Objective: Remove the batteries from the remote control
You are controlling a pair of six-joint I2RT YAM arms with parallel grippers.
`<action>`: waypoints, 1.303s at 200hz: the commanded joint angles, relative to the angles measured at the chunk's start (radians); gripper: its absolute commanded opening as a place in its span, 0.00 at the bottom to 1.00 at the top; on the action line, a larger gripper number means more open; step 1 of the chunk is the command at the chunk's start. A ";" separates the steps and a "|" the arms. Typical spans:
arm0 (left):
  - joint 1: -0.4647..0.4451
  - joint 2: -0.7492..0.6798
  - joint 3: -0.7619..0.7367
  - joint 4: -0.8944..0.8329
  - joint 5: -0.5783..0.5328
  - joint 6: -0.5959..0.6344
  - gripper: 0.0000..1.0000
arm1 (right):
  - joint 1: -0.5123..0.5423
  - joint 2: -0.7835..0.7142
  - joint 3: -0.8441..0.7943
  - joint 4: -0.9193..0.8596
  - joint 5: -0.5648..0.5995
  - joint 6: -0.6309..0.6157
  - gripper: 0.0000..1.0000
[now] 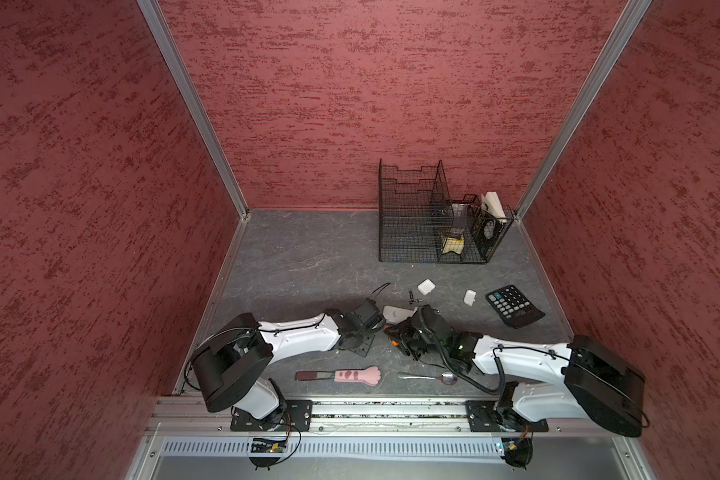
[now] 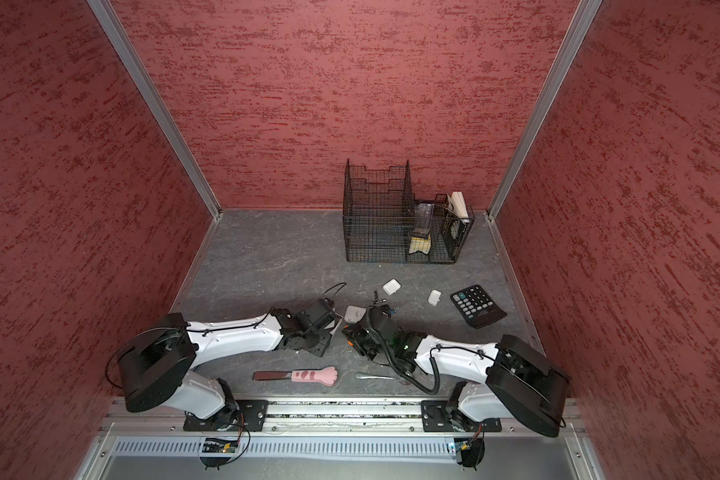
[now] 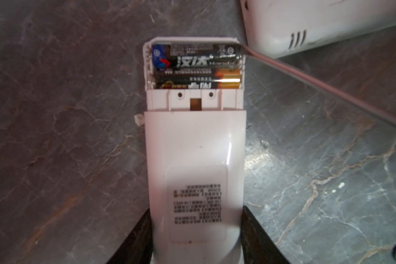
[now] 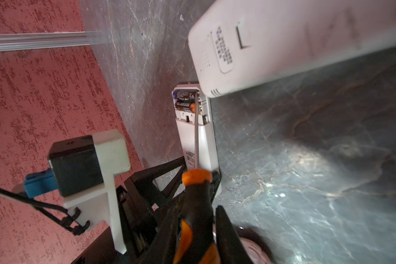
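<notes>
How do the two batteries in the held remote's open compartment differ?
The blue-ended battery carries white lettering and lies at the remote's end; the gold-ended battery lies inward of it. The screwdriver tip reaches the blue-ended battery's end, not the gold-ended battery's. Both are black, equal in size, seated side by side.

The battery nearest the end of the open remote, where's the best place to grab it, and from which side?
Probably the end by the screwdriver tip, coming from above the open bay. The battery lies flat and sunk in the remote, with walls at both ends and the other battery alongside, so its sides are shut in. Once that end is levered up, pinch it there.
</notes>
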 commanded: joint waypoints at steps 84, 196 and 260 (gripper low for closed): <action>-0.022 0.046 0.001 0.024 0.022 0.017 0.36 | -0.007 -0.006 0.110 -0.010 -0.003 0.051 0.00; -0.023 0.046 0.003 0.021 0.017 0.015 0.36 | -0.049 -0.199 0.027 -0.284 -0.007 0.022 0.00; -0.023 0.047 0.003 0.019 0.015 0.014 0.36 | -0.053 -0.062 0.076 -0.160 -0.089 -0.035 0.00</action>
